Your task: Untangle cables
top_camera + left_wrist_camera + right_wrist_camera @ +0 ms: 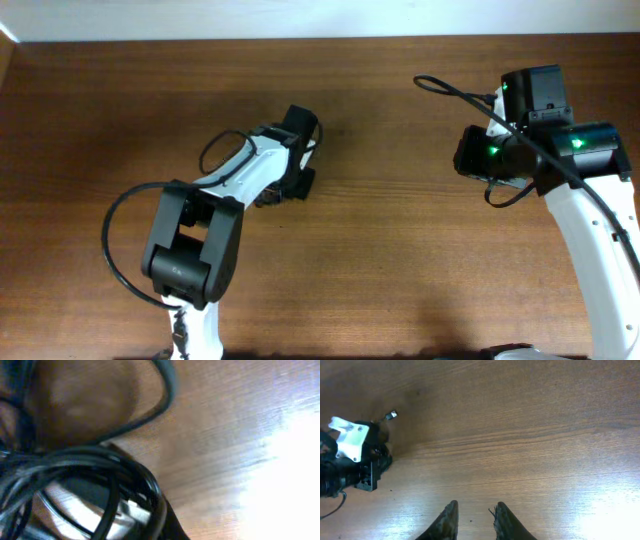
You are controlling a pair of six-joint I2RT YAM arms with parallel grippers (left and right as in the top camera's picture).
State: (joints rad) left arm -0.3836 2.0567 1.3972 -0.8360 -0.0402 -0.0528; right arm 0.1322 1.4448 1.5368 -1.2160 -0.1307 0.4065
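The cables (100,467) fill the left wrist view as a blurred bunch of thin black loops right against the lens, with a silvery piece (132,510) behind them. My left gripper (300,160) is down on the brown table (400,250) at centre left and shut on that bunch; its fingers are mostly hidden by the wires. In the right wrist view it (357,460) sits at the far left, with a small silvery plug tip (392,414) poking out beside it. My right gripper (474,517) hovers over bare wood, slightly open with nothing between its fingers.
A thick black cord (470,97) arcs from the right arm across the back right. Another thick cord (112,245) loops out from the left arm's base. The table's far edge meets a white wall (300,15).
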